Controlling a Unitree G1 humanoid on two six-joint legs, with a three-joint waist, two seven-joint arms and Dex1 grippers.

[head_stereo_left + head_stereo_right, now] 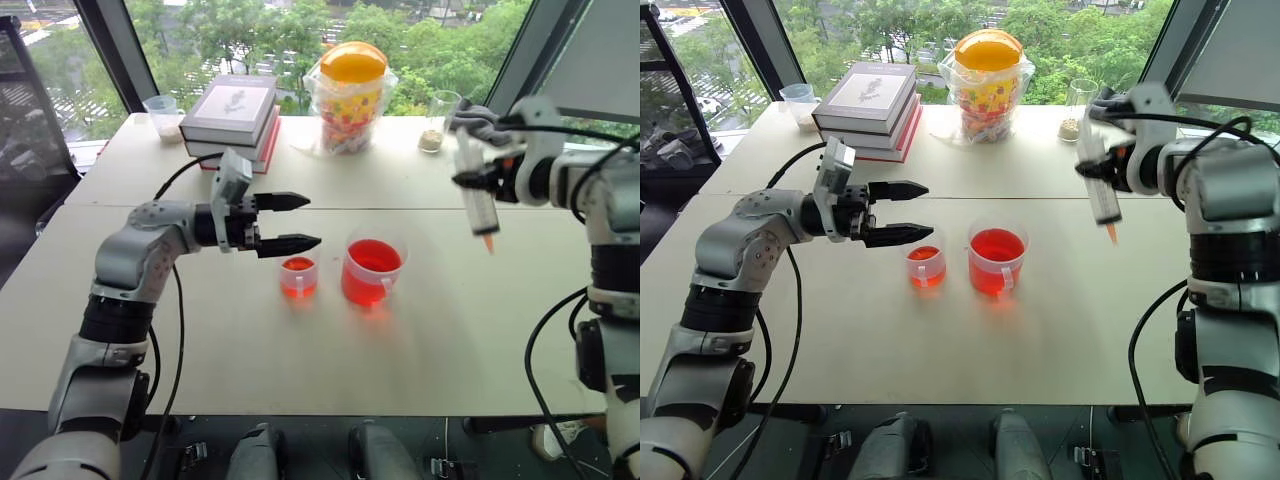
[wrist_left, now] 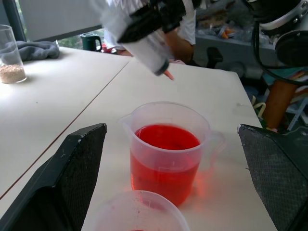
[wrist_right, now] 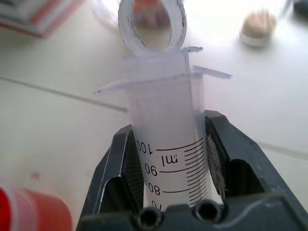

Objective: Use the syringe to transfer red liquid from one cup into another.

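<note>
Left eye view: pale table [image 1: 450, 330] before windows [image 1: 250, 30].

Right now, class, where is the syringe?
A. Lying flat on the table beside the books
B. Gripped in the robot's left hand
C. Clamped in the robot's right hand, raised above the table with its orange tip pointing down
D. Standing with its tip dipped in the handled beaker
C: the right hand is closed around the barrel of the syringe, which hangs in the air, clear of the handled beaker.
</note>
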